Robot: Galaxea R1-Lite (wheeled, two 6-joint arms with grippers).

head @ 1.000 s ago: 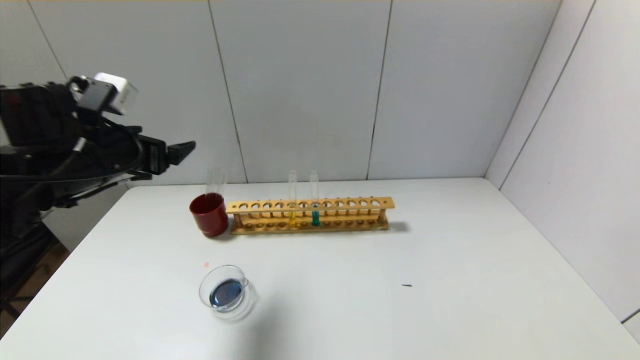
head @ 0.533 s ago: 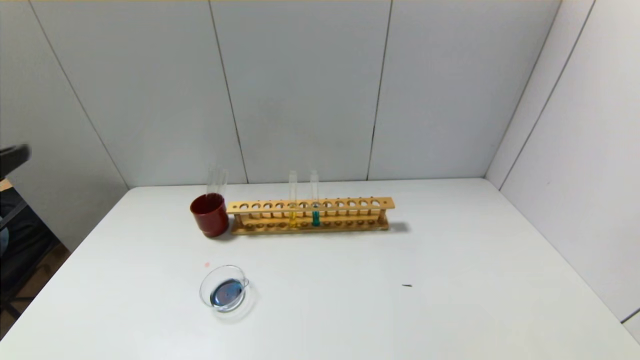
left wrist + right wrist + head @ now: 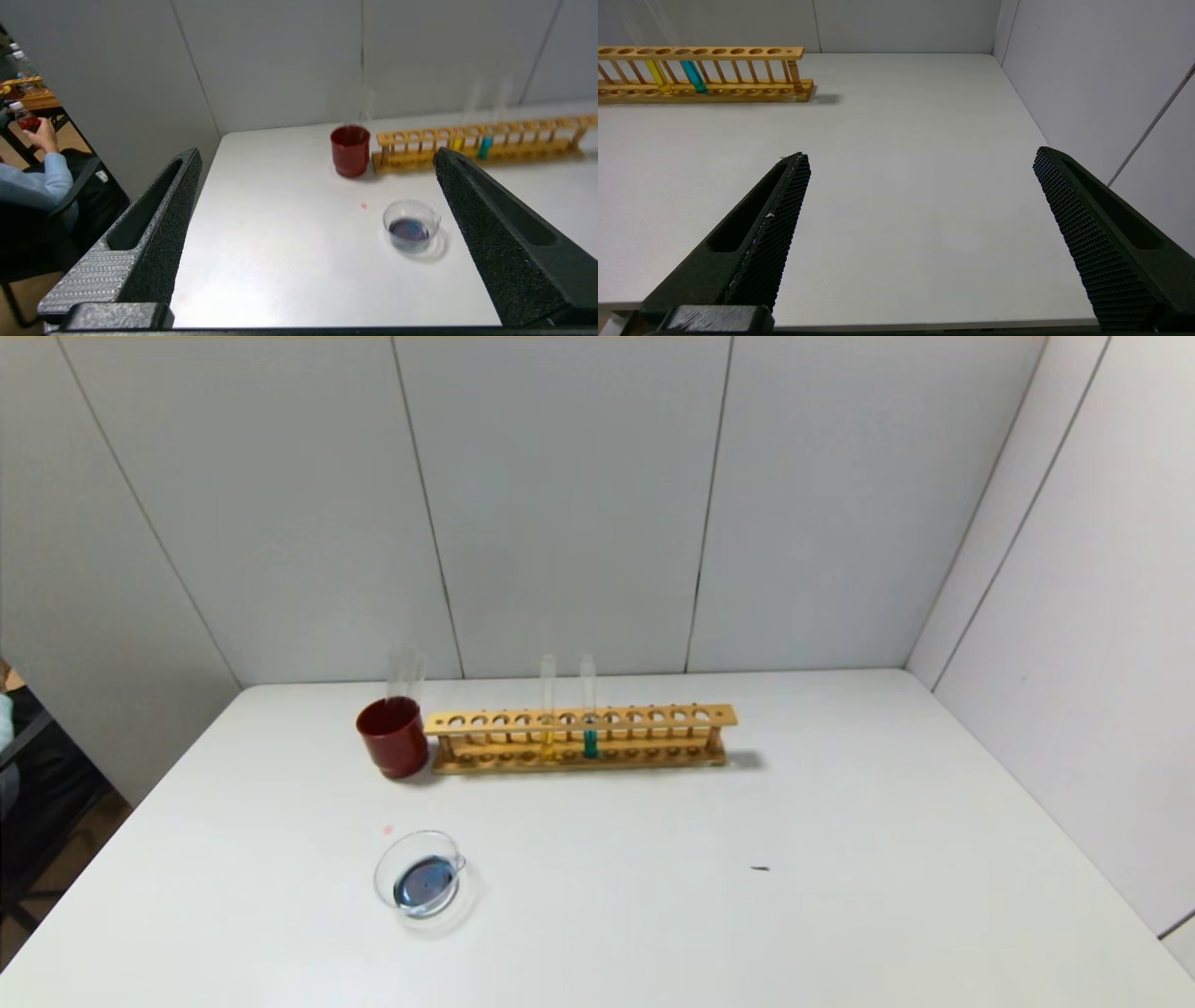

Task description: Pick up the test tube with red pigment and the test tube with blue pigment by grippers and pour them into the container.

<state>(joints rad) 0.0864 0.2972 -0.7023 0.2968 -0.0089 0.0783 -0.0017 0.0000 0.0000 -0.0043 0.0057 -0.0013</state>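
The container [image 3: 419, 882], a clear glass dish, sits on the table's front left with dark blue-purple liquid in it; it also shows in the left wrist view [image 3: 411, 225]. Two clear tubes [image 3: 404, 674] stand in a dark red cup [image 3: 392, 737] and look empty. No tube with orange-red liquid shows. A teal-liquid tube [image 3: 589, 742] and a yellow-liquid tube [image 3: 547, 739] stand in the wooden rack [image 3: 653, 717]. My left gripper [image 3: 317, 154] is open and empty, back off the table's left front. My right gripper [image 3: 922, 154] is open and empty at the front right edge. Neither shows in the head view.
The rack runs along the back of the white table [image 3: 747, 896], with the red cup at its left end. A small pink spot [image 3: 386, 830] and a small dark speck [image 3: 760, 869] lie on the table. Walls close the back and right. A seated person [image 3: 32, 182] is left of the table.
My left arm has drawn back to the left and out of the head view. The tubes, rack, cup and dish have not moved.
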